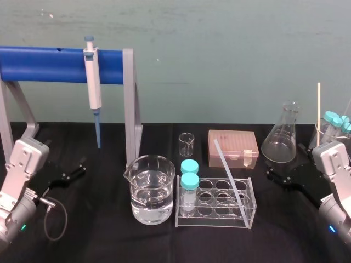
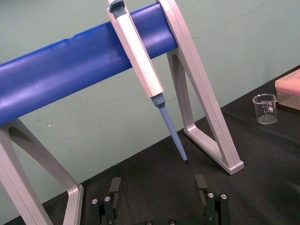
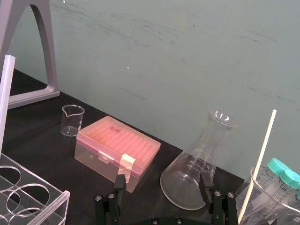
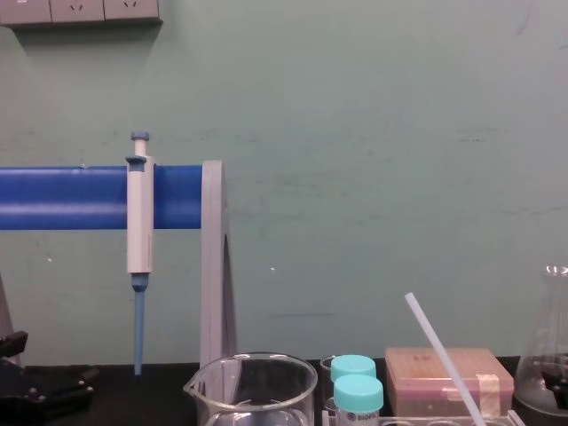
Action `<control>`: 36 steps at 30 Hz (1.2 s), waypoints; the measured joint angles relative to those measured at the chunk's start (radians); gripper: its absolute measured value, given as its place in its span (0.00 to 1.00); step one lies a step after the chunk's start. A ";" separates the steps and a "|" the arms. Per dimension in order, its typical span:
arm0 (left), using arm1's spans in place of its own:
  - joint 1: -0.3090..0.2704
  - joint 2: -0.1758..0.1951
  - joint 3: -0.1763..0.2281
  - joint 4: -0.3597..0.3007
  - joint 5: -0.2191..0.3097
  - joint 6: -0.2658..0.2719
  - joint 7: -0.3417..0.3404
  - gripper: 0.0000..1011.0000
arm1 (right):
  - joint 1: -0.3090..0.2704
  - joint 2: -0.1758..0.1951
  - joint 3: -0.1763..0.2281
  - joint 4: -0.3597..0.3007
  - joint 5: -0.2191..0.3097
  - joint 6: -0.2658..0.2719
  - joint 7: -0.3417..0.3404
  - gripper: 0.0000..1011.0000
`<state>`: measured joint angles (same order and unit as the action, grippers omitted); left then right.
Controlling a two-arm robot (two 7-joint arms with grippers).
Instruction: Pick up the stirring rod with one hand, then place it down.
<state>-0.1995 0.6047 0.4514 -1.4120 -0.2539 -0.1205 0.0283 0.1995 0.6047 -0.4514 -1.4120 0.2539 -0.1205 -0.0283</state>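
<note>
Two arms wait at a black surface [image 1: 109, 241] set out with labware. The left gripper [image 2: 158, 185] rests low at the robot's left, below a blue stand bar that carries a pipette [image 1: 92, 76]. The right gripper [image 3: 162, 182] sits at the far right, in front of a conical flask [image 1: 281, 139]. Both have their jaws apart and hold nothing.

The stirring rod [image 1: 228, 174] stands untouched in a clear tube rack [image 1: 214, 219] at the centre. Its lower end is in a well on the rack's right side, and its upper end leans back toward a pink box [image 1: 233, 148].

The pick-up has not yet begun, and the right arm looks the better placed for it. A sound grasp would take the bare upper stretch of the rod, well above the rack's top plate, with the jaws square across it. The rod should then be drawn out along its own lean, so that it does not lever the light rack. The two teal-capped tubes [image 1: 190, 181] and the water-filled beaker [image 1: 152, 189] just beside the rack call for a wide berth. Being smooth and thin, the rod may slip or roll, so it is best laid flat on a bare patch of the surface.
</note>
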 joint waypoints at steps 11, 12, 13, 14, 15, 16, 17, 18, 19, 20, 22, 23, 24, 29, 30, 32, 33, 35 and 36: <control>0.000 0.000 0.000 0.000 0.000 0.000 0.000 0.99 | -0.005 0.000 0.038 -0.016 0.069 0.037 0.065 0.99; 0.000 0.000 0.000 0.000 0.000 0.000 0.000 0.99 | -0.005 0.000 0.038 -0.016 0.069 0.037 0.065 0.99; 0.000 0.000 0.000 0.000 0.000 0.000 0.000 0.99 | -0.007 0.003 0.052 -0.026 0.099 0.056 0.090 0.99; 0.000 0.000 0.000 0.000 0.000 0.000 0.000 0.99 | -0.009 0.006 0.062 -0.035 0.122 0.072 0.110 0.99; 0.000 0.000 0.000 0.000 0.000 0.000 0.000 0.99 | -0.013 0.012 0.079 -0.051 0.160 0.097 0.141 0.99; 0.000 0.000 0.000 0.000 0.000 0.000 0.000 0.99 | -0.013 0.012 0.079 -0.051 0.160 0.097 0.141 0.99; 0.000 0.000 0.000 0.000 0.000 0.000 0.000 0.99 | -0.016 0.024 0.093 -0.074 0.196 0.130 0.178 0.99; 0.000 0.000 0.000 0.000 0.000 0.000 0.000 0.99 | -0.019 0.030 0.100 -0.086 0.212 0.144 0.196 0.99; 0.000 0.000 0.000 0.000 0.000 0.000 0.000 0.99 | -0.025 0.046 0.115 -0.113 0.249 0.174 0.237 0.99; 0.000 0.000 0.000 0.000 0.000 0.000 0.000 0.99 | -0.028 0.054 0.123 -0.126 0.264 0.187 0.257 0.99; 0.000 0.000 0.000 0.000 0.000 0.000 0.000 0.99 | -0.033 0.065 0.134 -0.147 0.293 0.211 0.290 0.99; 0.000 0.000 0.000 0.000 0.000 0.000 0.000 0.99 | -0.038 0.080 0.144 -0.168 0.321 0.240 0.327 0.99; 0.000 0.000 0.000 0.000 0.000 0.000 0.000 0.99 | -0.039 0.086 0.147 -0.177 0.334 0.253 0.346 0.99; 0.000 0.000 0.000 0.000 0.000 0.000 0.000 0.99 | -0.018 0.122 0.138 -0.205 0.367 0.320 0.469 0.99; 0.000 0.000 0.000 0.000 0.000 0.000 0.000 0.99 | -0.011 0.125 0.133 -0.205 0.367 0.326 0.482 0.99; 0.000 0.000 0.000 0.000 0.000 0.000 0.000 0.99 | 0.002 0.129 0.121 -0.205 0.365 0.335 0.505 0.99; 0.000 0.000 0.000 0.000 0.000 0.000 0.000 0.99 | 0.020 0.131 0.105 -0.202 0.358 0.342 0.528 0.99; 0.000 0.000 0.000 0.000 0.000 0.000 0.000 0.99 | 0.049 0.130 0.081 -0.190 0.349 0.348 0.559 0.99; 0.000 0.000 0.000 0.000 0.000 0.000 0.000 0.99 | 0.059 0.127 0.073 -0.186 0.345 0.350 0.567 0.99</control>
<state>-0.1996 0.6047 0.4514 -1.4120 -0.2539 -0.1205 0.0283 0.2587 0.7322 -0.3788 -1.5979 0.5991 0.2292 0.5392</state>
